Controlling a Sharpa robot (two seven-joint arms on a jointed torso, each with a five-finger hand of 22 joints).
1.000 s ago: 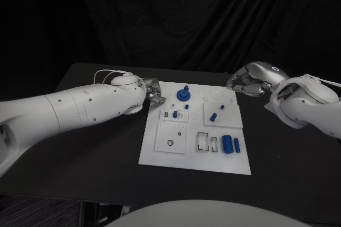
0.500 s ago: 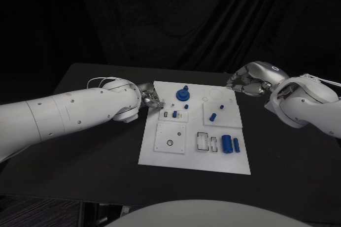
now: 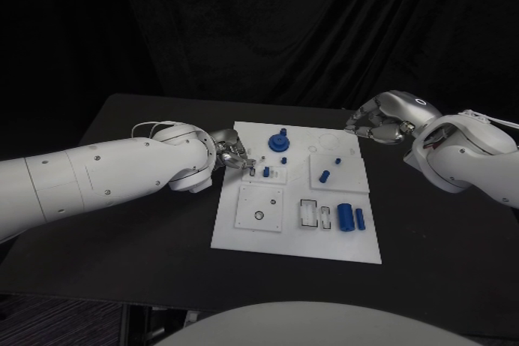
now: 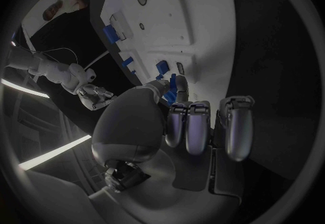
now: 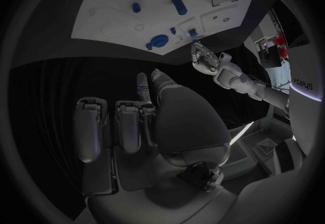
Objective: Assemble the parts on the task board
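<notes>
The left hand [image 3: 232, 155] pinches a small blue part [image 4: 170, 86] at the task board's [image 3: 249, 237] left edge. The right hand [image 3: 373, 127] hovers curled and empty off the board's far right corner.

— Looks like a robotics lab or test cell?
— Seems so: black tabletop [image 3: 141, 233] backed by a black curtain [image 3: 271, 38], a white task board [image 3: 298, 245] with small blue parts [image 3: 345, 218] laid out squarely. Strip lighting [image 4: 57, 151] and equipment racks [image 5: 267, 45] visible at the edges of the wrist views.
</notes>
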